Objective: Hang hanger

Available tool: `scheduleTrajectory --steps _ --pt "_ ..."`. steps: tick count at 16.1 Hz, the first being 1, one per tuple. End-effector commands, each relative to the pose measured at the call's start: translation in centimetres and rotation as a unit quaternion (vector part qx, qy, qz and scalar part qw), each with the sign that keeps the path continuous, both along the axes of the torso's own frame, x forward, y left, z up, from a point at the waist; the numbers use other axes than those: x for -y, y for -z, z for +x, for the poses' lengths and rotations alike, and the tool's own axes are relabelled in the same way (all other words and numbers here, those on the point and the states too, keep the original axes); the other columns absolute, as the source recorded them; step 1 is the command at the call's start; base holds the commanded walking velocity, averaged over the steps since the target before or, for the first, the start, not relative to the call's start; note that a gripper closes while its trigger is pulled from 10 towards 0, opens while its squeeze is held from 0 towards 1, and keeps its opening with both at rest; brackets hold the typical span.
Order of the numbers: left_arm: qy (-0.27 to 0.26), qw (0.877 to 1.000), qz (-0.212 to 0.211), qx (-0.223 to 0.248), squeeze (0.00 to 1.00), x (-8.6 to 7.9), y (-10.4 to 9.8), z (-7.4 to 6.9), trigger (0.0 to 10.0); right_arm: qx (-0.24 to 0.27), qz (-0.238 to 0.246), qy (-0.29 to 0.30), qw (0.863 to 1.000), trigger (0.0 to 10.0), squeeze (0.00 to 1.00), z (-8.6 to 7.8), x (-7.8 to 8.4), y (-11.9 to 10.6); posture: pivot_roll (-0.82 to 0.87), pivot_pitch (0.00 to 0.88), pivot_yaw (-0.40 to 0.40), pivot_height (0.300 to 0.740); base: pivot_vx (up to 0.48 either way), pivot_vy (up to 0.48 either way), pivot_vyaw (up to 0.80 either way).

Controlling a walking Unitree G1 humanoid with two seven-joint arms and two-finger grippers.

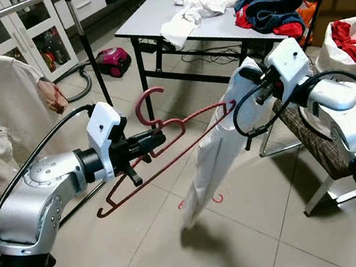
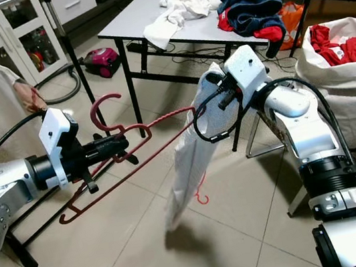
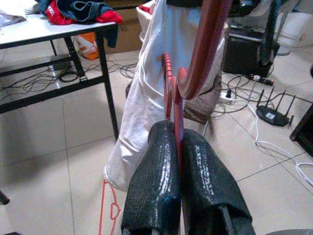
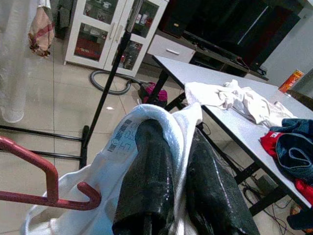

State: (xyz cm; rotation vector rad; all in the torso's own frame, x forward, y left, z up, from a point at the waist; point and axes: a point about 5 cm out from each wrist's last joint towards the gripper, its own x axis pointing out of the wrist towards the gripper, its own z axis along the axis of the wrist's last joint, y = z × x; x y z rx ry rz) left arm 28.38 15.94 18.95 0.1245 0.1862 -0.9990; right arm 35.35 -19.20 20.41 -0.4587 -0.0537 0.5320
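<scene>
Hanger (image 1: 165, 135) sits mid-frame, clamped at its neck by the left gripper (image 1: 155, 140), while the right gripper (image 4: 171, 196), pinched on a white garment (image 1: 218, 151), threads it on, rail (image 1: 3, 12) waiting upper left.

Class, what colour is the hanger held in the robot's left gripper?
Dark red. The hanger shows best in the left eye view.

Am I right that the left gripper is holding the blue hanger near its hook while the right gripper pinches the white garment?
Not quite: the hanger is red, not blue, as the left eye view shows. The rest stands: the left gripper holds it near its hook, and the right gripper pinches the white garment.
</scene>
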Motion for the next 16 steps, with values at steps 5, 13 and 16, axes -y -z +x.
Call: scheduleTrajectory --steps 5,13,16 --pt "-0.013 1.000 0.013 0.013 0.00 -0.7 -0.5 0.3 10.0 -0.005 -0.003 0.010 1.000 10.0 0.00 -0.2 0.9 0.0 -0.02 0.000 0.017 0.740 0.000 0.000 0.00" --pt "-0.015 0.999 0.027 -0.005 0.00 0.1 0.9 0.2 10.0 -0.001 -0.001 -0.017 1.000 10.0 0.00 -0.7 -0.3 -0.6 -0.02 0.000 0.017 0.740 0.000 0.000 0.00" --pt "-0.038 0.998 0.035 -0.021 0.00 0.6 1.6 0.6 10.0 -0.005 -0.004 -0.045 0.999 10.0 0.00 -1.3 -0.9 -0.7 -0.03 0.000 0.020 0.740 0.000 0.000 0.00"
